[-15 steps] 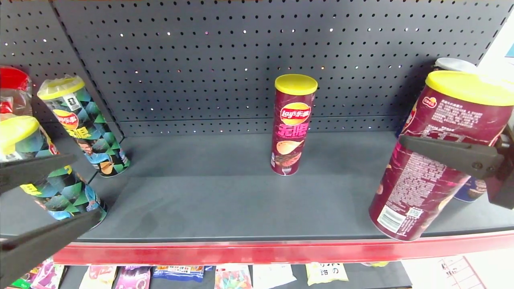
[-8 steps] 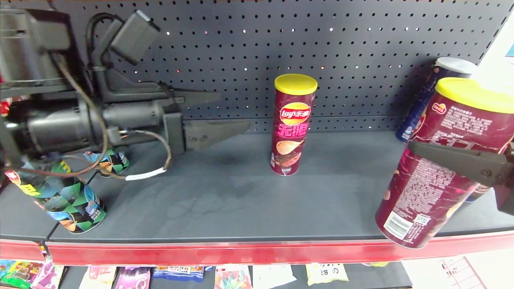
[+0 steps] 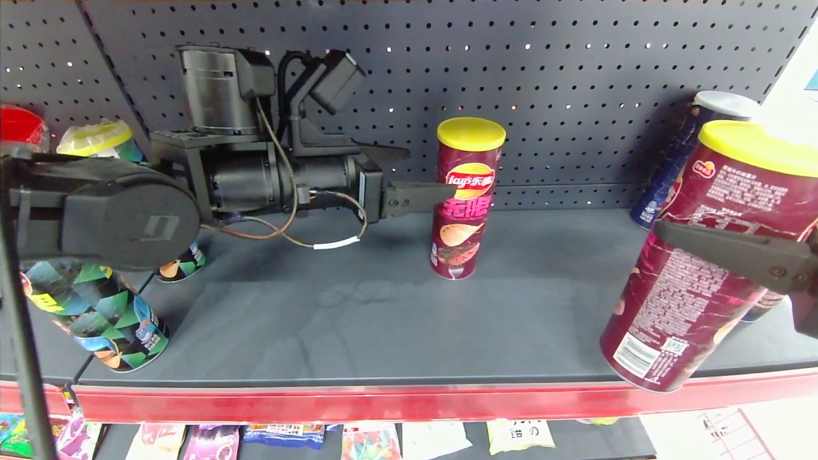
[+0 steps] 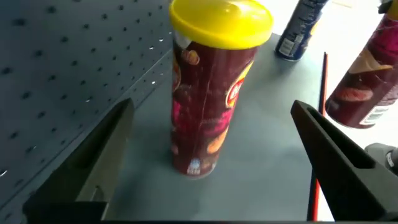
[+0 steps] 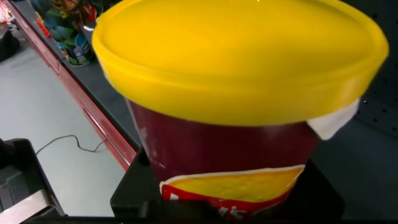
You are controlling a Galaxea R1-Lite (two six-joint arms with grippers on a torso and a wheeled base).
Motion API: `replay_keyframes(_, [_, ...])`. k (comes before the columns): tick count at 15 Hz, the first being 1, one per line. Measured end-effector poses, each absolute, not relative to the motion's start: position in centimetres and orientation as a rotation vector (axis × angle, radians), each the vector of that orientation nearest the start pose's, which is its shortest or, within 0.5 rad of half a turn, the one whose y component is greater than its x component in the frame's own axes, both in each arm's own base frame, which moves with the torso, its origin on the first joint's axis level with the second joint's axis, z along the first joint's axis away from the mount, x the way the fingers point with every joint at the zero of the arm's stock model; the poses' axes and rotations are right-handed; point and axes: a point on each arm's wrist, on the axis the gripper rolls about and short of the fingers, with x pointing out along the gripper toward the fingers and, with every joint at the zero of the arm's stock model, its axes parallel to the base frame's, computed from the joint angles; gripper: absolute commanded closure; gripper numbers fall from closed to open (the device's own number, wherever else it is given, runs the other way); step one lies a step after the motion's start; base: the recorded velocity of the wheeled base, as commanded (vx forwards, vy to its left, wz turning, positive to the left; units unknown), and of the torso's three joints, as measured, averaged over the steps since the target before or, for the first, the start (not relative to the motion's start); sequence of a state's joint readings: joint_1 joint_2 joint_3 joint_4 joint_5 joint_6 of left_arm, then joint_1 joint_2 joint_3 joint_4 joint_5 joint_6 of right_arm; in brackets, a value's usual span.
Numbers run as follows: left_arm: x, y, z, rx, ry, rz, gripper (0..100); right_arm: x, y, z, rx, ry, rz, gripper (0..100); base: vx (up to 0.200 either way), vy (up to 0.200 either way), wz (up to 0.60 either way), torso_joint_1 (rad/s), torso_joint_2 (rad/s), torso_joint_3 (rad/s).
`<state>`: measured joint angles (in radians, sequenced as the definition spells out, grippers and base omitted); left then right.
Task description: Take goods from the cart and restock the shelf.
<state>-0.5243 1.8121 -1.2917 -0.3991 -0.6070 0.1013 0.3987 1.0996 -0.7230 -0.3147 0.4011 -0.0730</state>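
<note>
A maroon chip can with a yellow lid (image 3: 461, 204) stands upright in the middle of the grey shelf (image 3: 358, 326). My left gripper (image 3: 429, 170) has come in from the left at the can's upper part, open. In the left wrist view the same can (image 4: 208, 106) stands between and just beyond my left gripper's (image 4: 212, 109) two spread fingers, with neither touching it. At the right, my right gripper (image 3: 722, 255) is shut on a second maroon can (image 3: 696, 268), tilted, its base over the shelf's front edge. That can's yellow lid (image 5: 236, 68) shows close up in the right wrist view.
A blue can (image 3: 677, 160) stands at the back right behind the held can. Green-patterned cans (image 3: 96, 319) stand at the left, partly hidden by my left arm. A pegboard wall (image 3: 543, 76) backs the shelf, a red strip (image 3: 396, 402) edges its front, and snack bags (image 3: 370, 441) lie below.
My left arm swung in from the left edge across the shelf, and its open fingers now reach the middle can. The right gripper's can shifted slightly right.
</note>
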Motion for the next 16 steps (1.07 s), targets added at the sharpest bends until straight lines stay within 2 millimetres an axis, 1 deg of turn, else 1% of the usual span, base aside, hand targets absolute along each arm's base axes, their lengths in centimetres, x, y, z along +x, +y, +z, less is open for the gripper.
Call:
replay_keyframes(4, [32.0, -20.7, 25.4, 0.086, 0.061, -1.153, 0, 13.9, 6.7, 26.7, -0.069, 0.034, 0.797, 100, 0.000, 0.000, 0.00, 0.000, 0.00, 0.000])
replay_keyframes(8, [33.8, -21.9, 24.8, 0.086, 0.055, -1.155, 0, 13.9, 6.7, 26.7, -0.069, 0.035, 0.794, 100, 0.000, 0.000, 0.00, 0.000, 0.00, 0.000])
replay_keyframes(12, [34.7, -23.6, 24.3, 0.088, 0.041, -1.176, 0, 13.9, 6.7, 26.6, -0.068, 0.039, 0.794, 100, 0.000, 0.000, 0.00, 0.000, 0.00, 0.000])
replay_keyframes(13, [34.9, -23.9, 24.0, 0.088, 0.048, -1.183, 100, 13.9, 6.7, 26.5, -0.068, 0.041, 0.794, 100, 0.000, 0.000, 0.00, 0.000, 0.00, 0.000])
replay_keyframes(16, [35.2, -24.5, 23.2, 0.089, 0.057, -1.192, 100, 13.9, 6.7, 26.4, -0.068, 0.043, 0.794, 100, 0.000, 0.000, 0.00, 0.000, 0.00, 0.000])
